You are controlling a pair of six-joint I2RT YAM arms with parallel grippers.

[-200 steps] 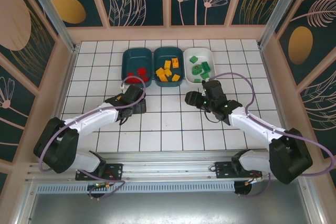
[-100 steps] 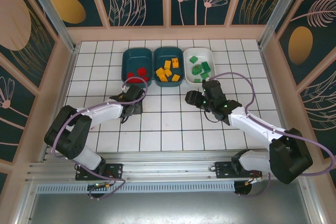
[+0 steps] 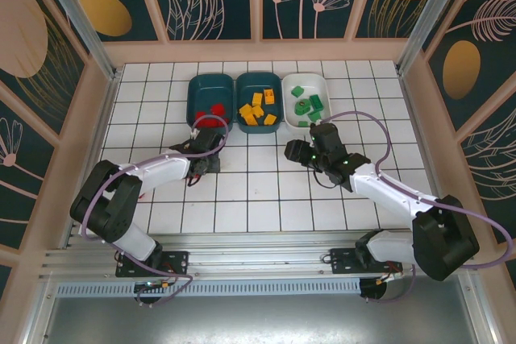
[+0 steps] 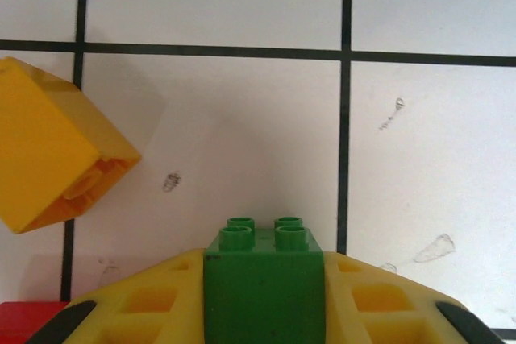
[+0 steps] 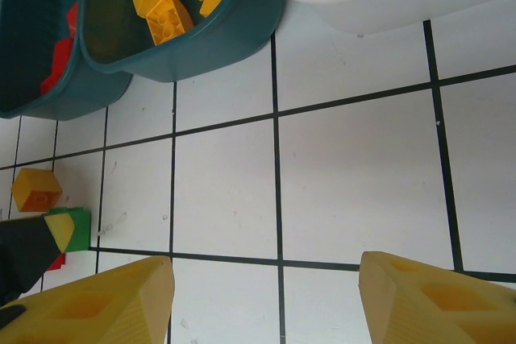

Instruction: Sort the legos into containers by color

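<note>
So the green brick [image 4: 263,279] was the one in play. It sat on the bench [image 3: 266,191] a little in front of the left teal tray [image 3: 201,90], and the left jaws were clamped on it from both sides, with its studs poking out past the tips. A second earlier those jaws were wide apart and half a second earlier about halfway in, so the grab had only just landed. From what I could see the brick was still down on the tiles and hadn't been lifted.

Right next to it were two more strays: a yellow brick [image 4: 56,155] tipped up on a corner just to one side, and a bit of a red brick [image 4: 28,316] peeking out at the edge of the left wrist view. Neither was touching the green one as far as I could tell.

Further back, the three trays stood in a row. The left teal one held red bricks, the middle teal tray [image 3: 246,84] held yellow ones and the white tray [image 3: 314,84] held green ones.

The right jaws were parked apart with nothing between them, hovering over bare tiles in front of the white tray.

My read is that the pick is done, so next is a lift and a carry over to the white tray. That's the far end of the row from the left arm and a bit of a reach. After that, only the yellow and red strays look left.
</note>
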